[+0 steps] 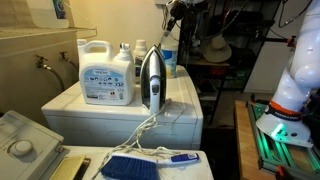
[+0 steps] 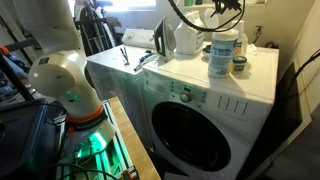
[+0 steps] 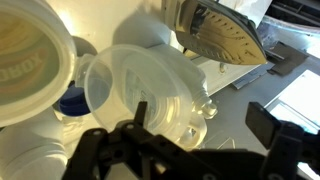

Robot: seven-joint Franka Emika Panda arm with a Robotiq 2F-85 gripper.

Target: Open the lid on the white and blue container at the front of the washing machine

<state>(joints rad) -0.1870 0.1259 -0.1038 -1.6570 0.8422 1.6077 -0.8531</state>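
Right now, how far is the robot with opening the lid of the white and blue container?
Done, it seems: the approach and the opening. The gripper hangs over the white and blue container on the washing machine. In hand: nothing; in the wrist view the jaws stand wide open above the round lid. Left: nothing of the opening; the lid looks tipped up.
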